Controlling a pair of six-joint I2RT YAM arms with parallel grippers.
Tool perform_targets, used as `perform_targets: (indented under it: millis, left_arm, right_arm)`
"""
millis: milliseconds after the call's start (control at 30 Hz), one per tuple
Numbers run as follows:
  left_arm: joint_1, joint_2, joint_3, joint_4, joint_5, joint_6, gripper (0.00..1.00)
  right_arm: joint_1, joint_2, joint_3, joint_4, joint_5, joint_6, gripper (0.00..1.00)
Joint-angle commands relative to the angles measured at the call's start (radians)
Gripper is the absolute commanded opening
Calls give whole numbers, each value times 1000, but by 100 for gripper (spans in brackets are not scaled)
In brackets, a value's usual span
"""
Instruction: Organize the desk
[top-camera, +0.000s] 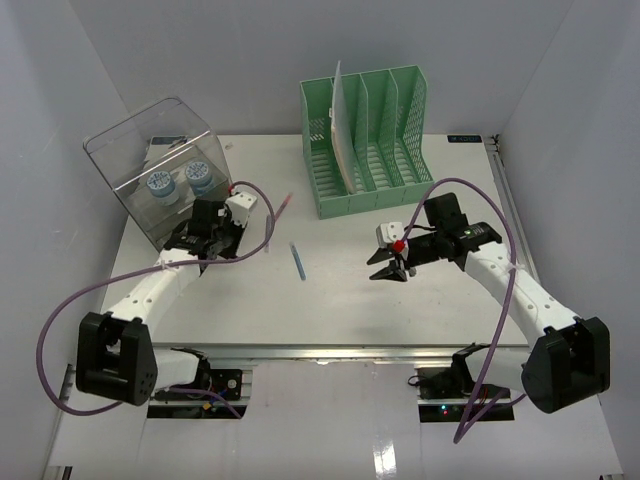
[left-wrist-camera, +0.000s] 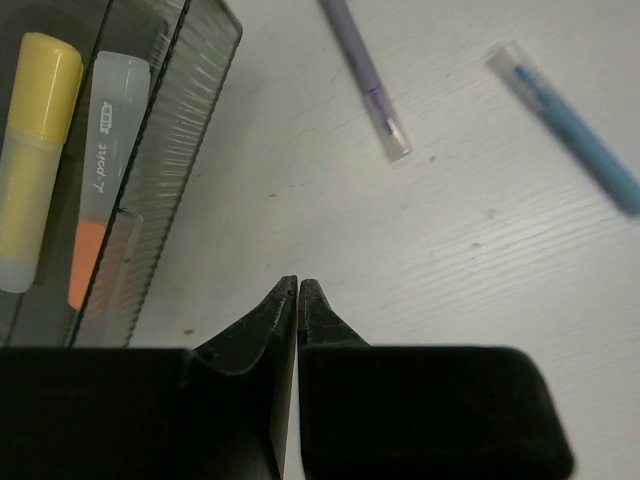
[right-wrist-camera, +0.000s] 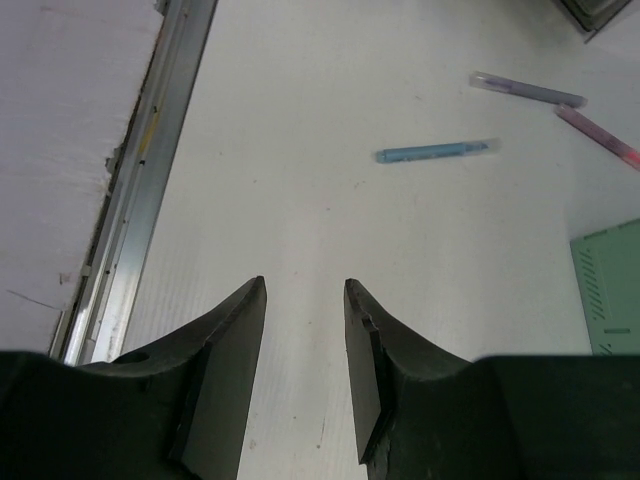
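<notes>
**Both grippers empty over the desk**

The white desk (top-camera: 350, 300) is lying beneath both arms, with pale grey walls around it; a green file rack (top-camera: 365, 140) is standing at its far edge, and a clear plastic box (top-camera: 160, 170) is sitting towards the far left corner. The left gripper (left-wrist-camera: 298, 285) is hanging over the desk's left part, just beside the box's wall, its jaws pressing together with nothing between them; the right gripper (right-wrist-camera: 305, 285) is hovering over bare desk on the right, its jaws standing apart and gripping nothing. A blue pen (top-camera: 298, 262) is lying on the desk between the two grippers; a purple pen (left-wrist-camera: 365, 75) and a pink pen (right-wrist-camera: 598, 137) are lying nearer the left gripper, touching neither gripper. Through the box's wall a yellow highlighter (left-wrist-camera: 35, 160) and an orange marker (left-wrist-camera: 105, 170) are showing side by side.
</notes>
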Motion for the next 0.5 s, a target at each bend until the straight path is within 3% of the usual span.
perform_targets:
  millis: [0, 67, 167, 267, 333, 467]
  left_arm:
    - [2, 87, 55, 16, -149, 225, 17]
    - [6, 159, 83, 61, -235, 325, 19]
    - [19, 225, 115, 103, -291, 364, 31]
    - [29, 274, 162, 137, -337, 364, 63]
    - [31, 289, 173, 169, -366, 366, 93]
    - [31, 303, 180, 204, -400, 367, 98]
  right_arm:
    - [-63, -40, -32, 64, -116, -11, 44]
    - [-76, -46, -39, 67, -104, -19, 45]
    - [-76, -53, -43, 67, -95, -27, 44]
    - [-77, -61, -52, 66, -85, -38, 44]
    - [-77, -66, -56, 66, -75, -42, 44]
    - [-76, -70, -58, 66, -70, -44, 44]
